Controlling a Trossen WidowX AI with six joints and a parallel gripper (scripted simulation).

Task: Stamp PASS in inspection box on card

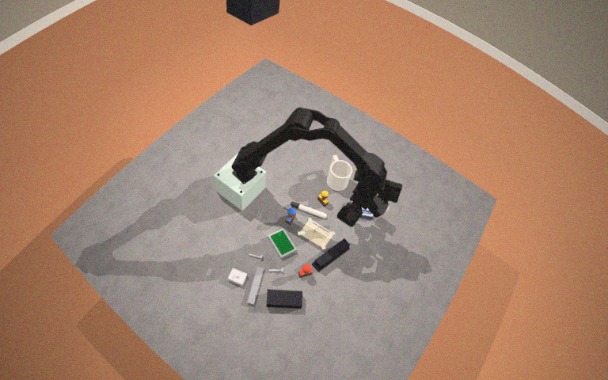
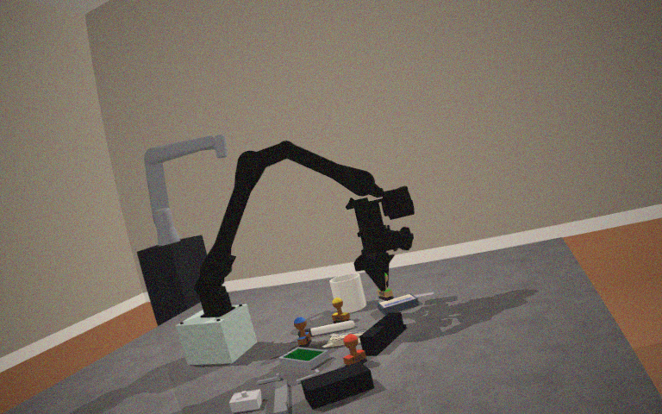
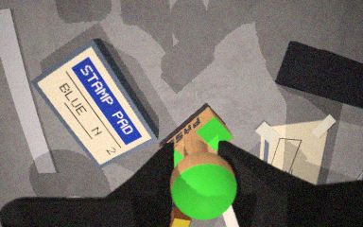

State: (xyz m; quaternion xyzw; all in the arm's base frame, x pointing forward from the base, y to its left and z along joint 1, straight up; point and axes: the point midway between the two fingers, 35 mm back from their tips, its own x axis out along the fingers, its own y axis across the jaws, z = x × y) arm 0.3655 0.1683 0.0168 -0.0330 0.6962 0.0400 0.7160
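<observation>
My gripper (image 2: 385, 286) (image 3: 196, 148) is shut on the green-knobbed PASS stamp (image 2: 384, 294) (image 3: 203, 191), which hangs roughly upright, a little above the bench. Its base shows the letters PASS on top; its underside is hidden. A closed pad labelled STAMP PAD BLUE (image 1: 366, 214) (image 2: 397, 303) (image 3: 82, 111) lies beside the stamp. An open green ink pad (image 1: 282, 242) (image 2: 303, 354) lies nearer the arm's base. The cream card (image 1: 306, 232) (image 2: 336, 341) (image 3: 316, 147) is taped down at its corners. Part of its outlined box shows in the wrist view; a finger hides the rest.
A black block (image 1: 330, 254) (image 2: 383, 334) (image 3: 321, 71) lies beside the card. Red (image 1: 305, 269), blue (image 1: 291, 214) and yellow (image 1: 323, 197) stamps stand around it, with a white marker (image 1: 311, 210) and a mug (image 1: 339, 175). Another black block (image 1: 284, 298) lies farther off.
</observation>
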